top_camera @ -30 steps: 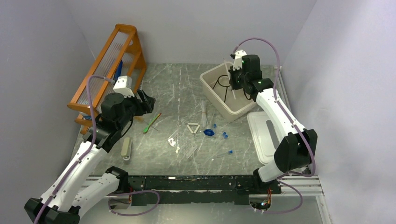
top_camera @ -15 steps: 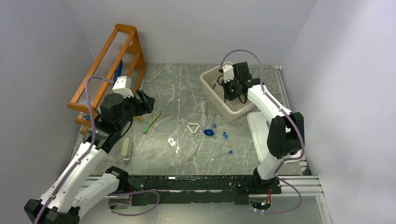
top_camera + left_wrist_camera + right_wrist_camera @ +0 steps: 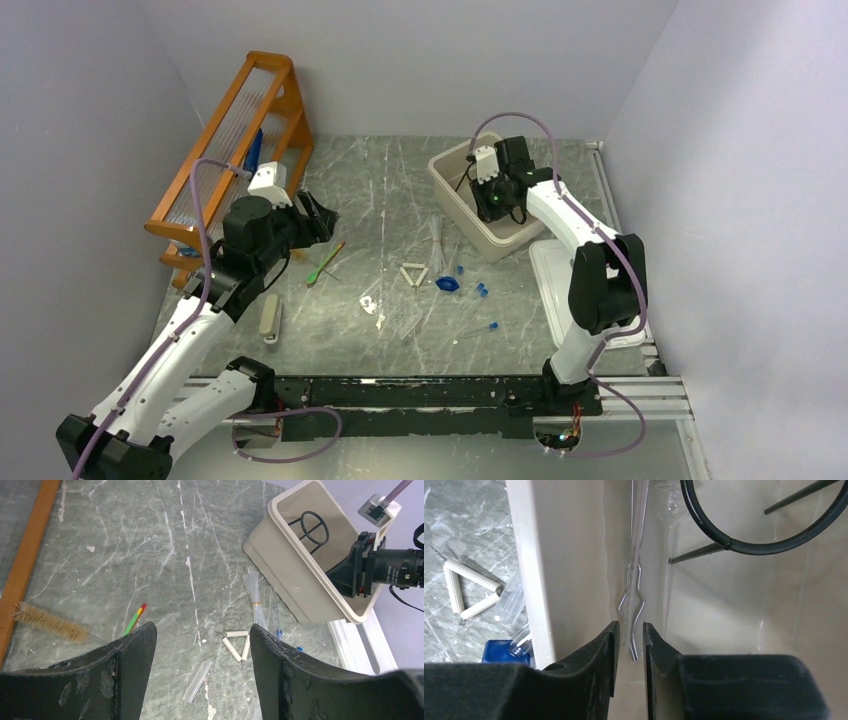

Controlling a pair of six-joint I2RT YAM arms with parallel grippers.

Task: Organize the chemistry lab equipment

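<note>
My right gripper (image 3: 492, 205) (image 3: 630, 637) reaches down into the beige bin (image 3: 455, 200) (image 3: 531, 570). It is open by a narrow gap, and a clear glass tube lies just released beyond the fingers, over the metal forceps (image 3: 636, 587) on the bin floor. The black wire ring (image 3: 774, 535) (image 3: 314, 526) lies in the same bin. On the table lie a white triangle (image 3: 414, 274) (image 3: 237, 642), a green-handled tool (image 3: 326, 262), clear thin tubes (image 3: 437, 232) and small blue pieces (image 3: 449, 284). My left gripper (image 3: 318, 218) (image 3: 202, 635) hovers open and holds nothing, left of them.
The orange wooden rack (image 3: 235, 130) lines the left wall, with a bristle brush (image 3: 50, 622) beside it. A white lid (image 3: 565, 290) lies right of the bin, a grey bar (image 3: 270, 317) sits near the left arm, and a clear plastic bag (image 3: 395, 310) lies mid-table.
The right arm has dropped from above the bin down into it with a long clear glass tube, and its jaws have parted from shut. The left arm has hardly moved.
</note>
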